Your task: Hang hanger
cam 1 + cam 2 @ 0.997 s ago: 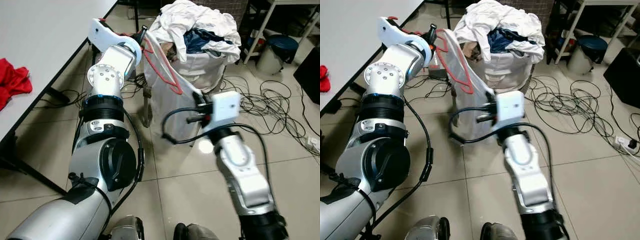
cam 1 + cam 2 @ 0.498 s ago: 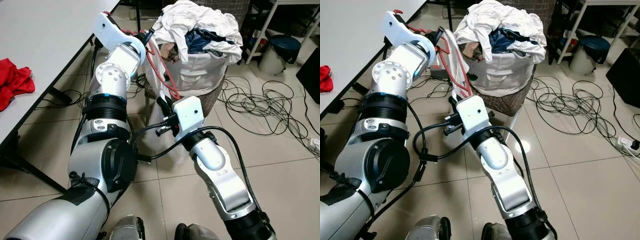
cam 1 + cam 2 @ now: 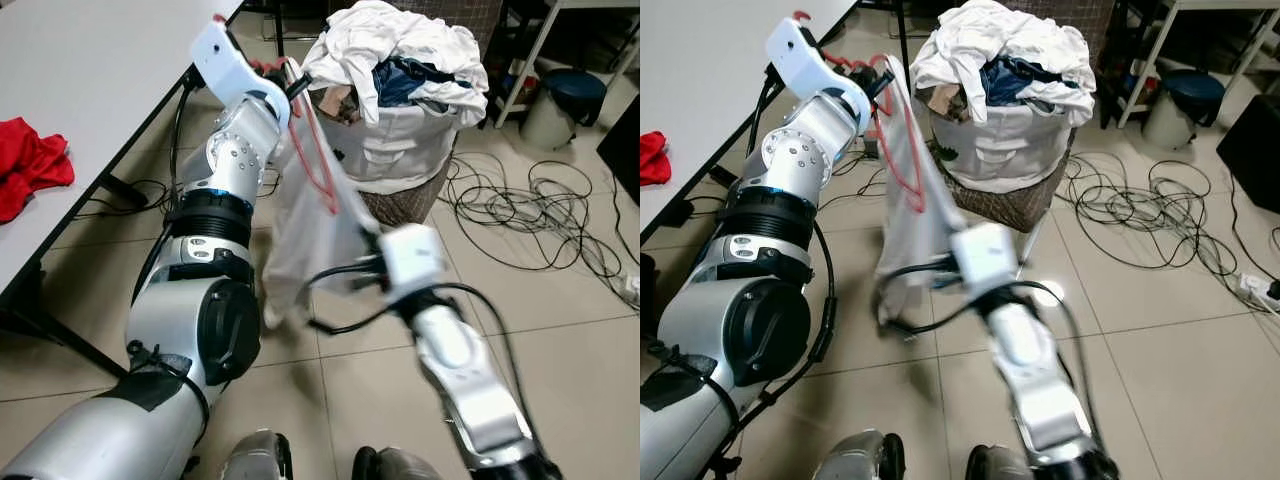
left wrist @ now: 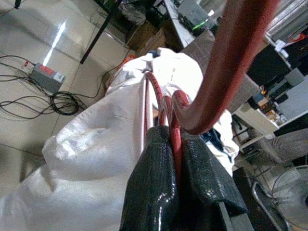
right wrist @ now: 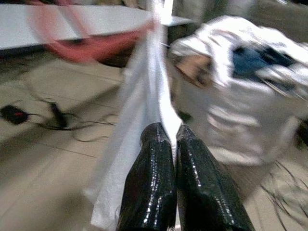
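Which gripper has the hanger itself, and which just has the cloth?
The left gripper, raised by the table edge, is shut on the red hanger at its neck. The right gripper, lower down, pinches only the white garment hanging from it.

garment (image 3: 305,235) hangs between table (image 3: 90,90) at left and laundry basket (image 3: 405,150) behind.

The left arm (image 3: 205,300), filling the lower left and centre of the head views, is built of silver-grey shells with a round black joint cap, a ribbed black collar with a thin blue ring, and a screw-dotted silver disc. A white housing tops its wrist. Black cables loop alongside it. The right arm (image 3: 465,385), at lower right, is white-silver with a boxy white wrist block. Each pincer's fingers (image 5: 154,187) are glossy, textured black.
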